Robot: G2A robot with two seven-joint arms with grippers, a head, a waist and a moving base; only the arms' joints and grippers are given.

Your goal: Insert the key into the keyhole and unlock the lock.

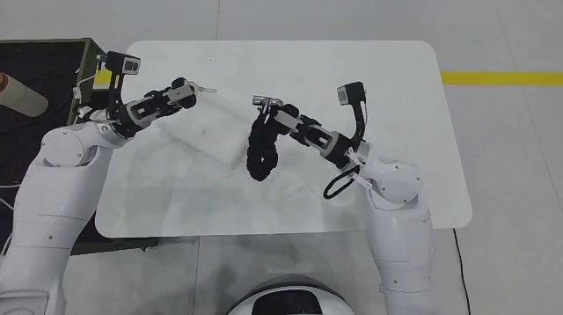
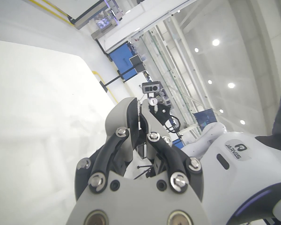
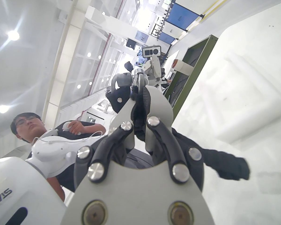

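The left gripper (image 2: pixel 138 113) has its fingers (image 2: pixel 121 118) pressed together on a small silver key (image 2: pixel 138 107), held above the far left part of the white worktop (image 1: pixel 352 69). From above, the key's thin blade (image 1: pixel 205 90) sticks out past the fingertips and points right, toward the lock. In the left wrist view the key shows only edge-on, as a narrow metal sliver between the dark pads. Its bow is covered by them, and its teeth are too small to make out.

The right gripper (image 3: pixel 140 94), near the middle of the worktop, pinches the lock (image 3: pixel 139 78) just behind its silver head. This is a cable lock: a short metal cylinder on a thick black braided cable (image 1: pixel 261 152), which hangs in a loop from the gripper towards the near side. The left wrist view shows the round end face of the cylinder with the keyhole (image 2: pixel 152 101), turned towards the key. The slot itself is hard to make out.

Key and lock are apart, with bare worktop between them. The fingers and cable hide where the cable joins the head, so whether the lock is fastened cannot be told.

A dark green crate (image 1: pixel 53 60) stands just beside the worktop's far left corner.
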